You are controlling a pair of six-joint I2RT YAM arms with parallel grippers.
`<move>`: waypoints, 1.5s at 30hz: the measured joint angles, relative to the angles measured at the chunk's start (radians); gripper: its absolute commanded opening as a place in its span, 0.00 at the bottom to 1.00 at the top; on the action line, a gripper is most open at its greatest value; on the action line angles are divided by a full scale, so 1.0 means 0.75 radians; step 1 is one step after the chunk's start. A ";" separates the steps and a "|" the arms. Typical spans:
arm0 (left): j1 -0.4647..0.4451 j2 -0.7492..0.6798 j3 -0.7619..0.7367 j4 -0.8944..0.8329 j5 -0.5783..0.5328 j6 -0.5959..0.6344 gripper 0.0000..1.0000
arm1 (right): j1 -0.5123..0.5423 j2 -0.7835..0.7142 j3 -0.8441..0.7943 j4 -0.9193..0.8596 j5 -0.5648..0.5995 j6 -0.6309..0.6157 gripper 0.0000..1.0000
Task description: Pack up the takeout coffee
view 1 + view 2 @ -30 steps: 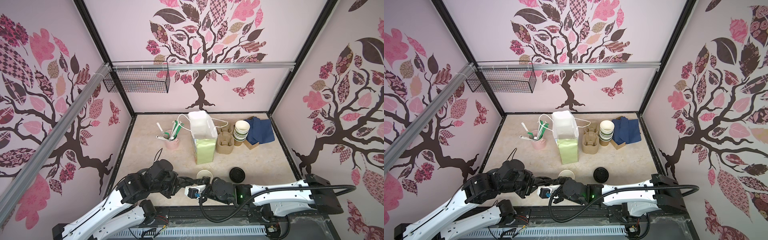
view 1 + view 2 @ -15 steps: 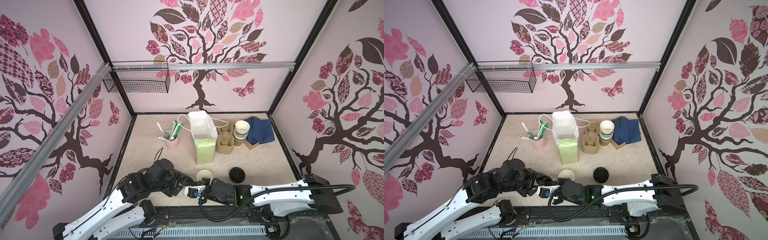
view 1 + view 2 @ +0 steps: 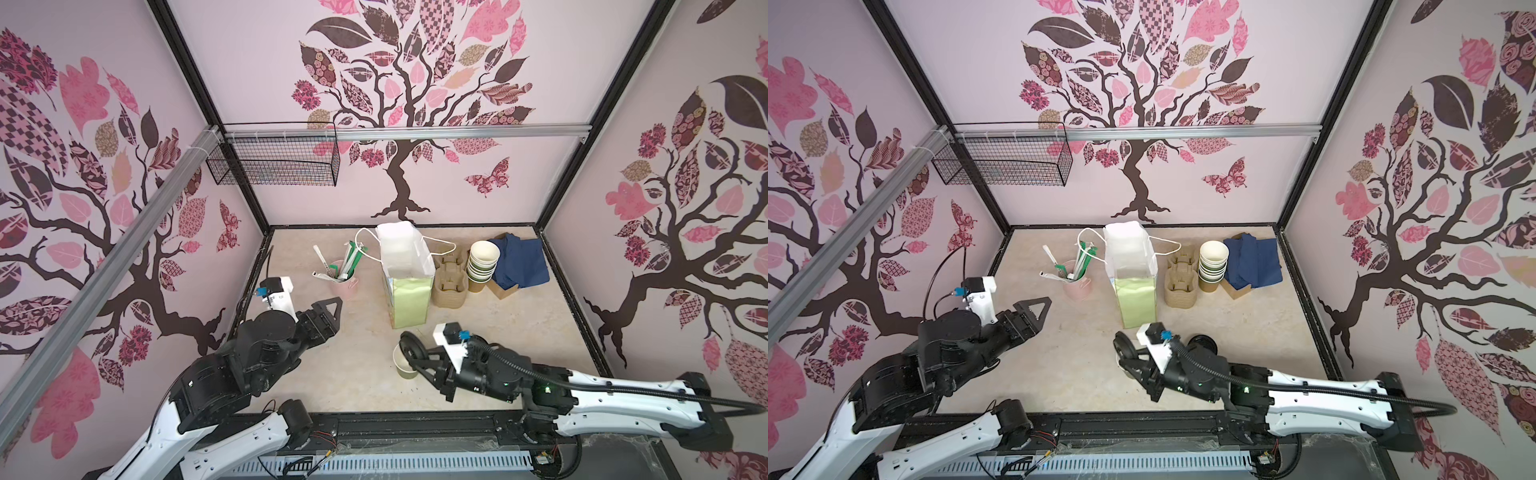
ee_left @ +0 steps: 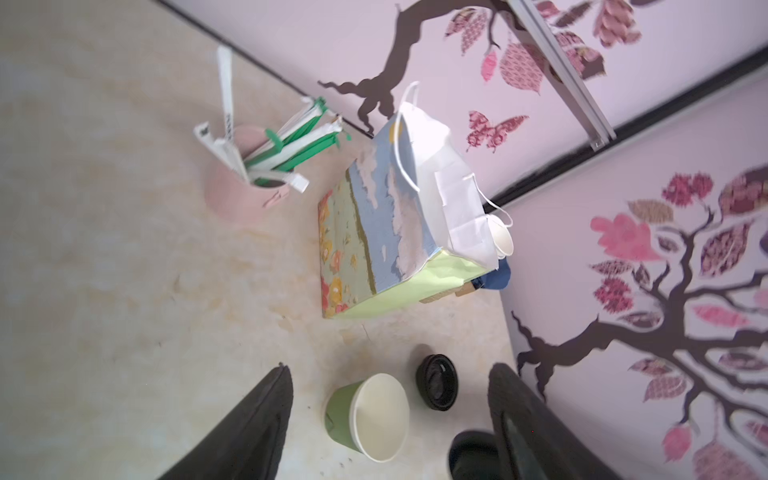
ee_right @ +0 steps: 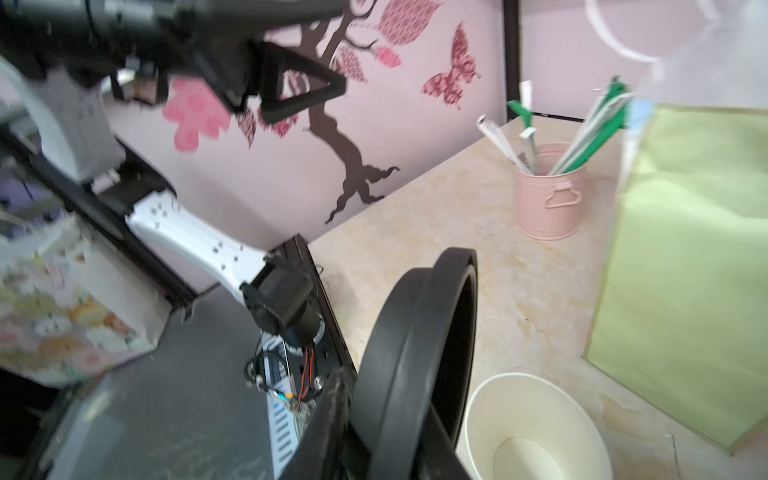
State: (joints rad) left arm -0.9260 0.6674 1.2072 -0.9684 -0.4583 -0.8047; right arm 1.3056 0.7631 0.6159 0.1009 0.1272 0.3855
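Well, the green cup [image 4: 368, 417] stands upright on the table [image 3: 353, 370], toward the front edge, in front of the tall paper bag [image 3: 409, 299] and apart from it. Its mouth is uncovered, and the cream inside shows in both wrist views.

The right gripper [image 3: 417, 362] has its fingers clamped on the lower edge of a black lid [image 5: 399, 332]. It holds the lid up on edge, tilted, well above the cup's rim. The lid does not touch the rim, and it is not seated on the cup.

The left gripper [image 3: 331, 308] hangs above the left part of the table, well apart from the cup. Its jaws are spread wide with nothing between them; the left wrist view looks out between the two fingers at the cup and the bag.

A second black lid [image 3: 1202, 344] lies flat on the table near the cup, on its right in a top view, partly behind the right arm.

Along the back, a pink bucket [image 3: 345, 286] of wrapped straws stands left of the bag. To the bag's right come a brown cup carrier [image 3: 448, 286], a stack of lidless cups [image 3: 482, 266] and blue napkins [image 3: 519, 262].
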 measured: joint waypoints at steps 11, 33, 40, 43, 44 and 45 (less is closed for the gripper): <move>-0.139 0.040 -0.158 0.208 0.587 1.344 0.74 | -0.591 -0.010 -0.010 -0.059 -0.852 0.571 0.00; -0.451 0.257 -0.251 0.349 0.577 1.883 0.88 | -0.591 0.167 -0.010 0.228 -1.328 0.850 0.00; -0.452 0.265 -0.254 0.372 0.571 1.939 0.85 | -0.591 0.224 -0.010 0.310 -1.349 0.930 0.00; -0.453 0.270 -0.254 0.372 0.558 1.957 0.82 | -0.591 0.234 -0.010 0.334 -1.354 0.953 0.00; -0.453 0.273 -0.253 0.372 0.557 1.963 0.82 | -0.591 0.238 -0.010 0.344 -1.358 0.959 0.00; -0.453 0.275 -0.254 0.372 0.556 1.968 0.82 | -0.591 0.242 -0.010 0.353 -1.361 0.964 0.00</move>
State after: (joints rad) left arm -1.2659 0.8738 1.0168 -0.6895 -0.0414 0.6712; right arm 0.8623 0.9443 0.6086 0.3656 -0.8932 1.1088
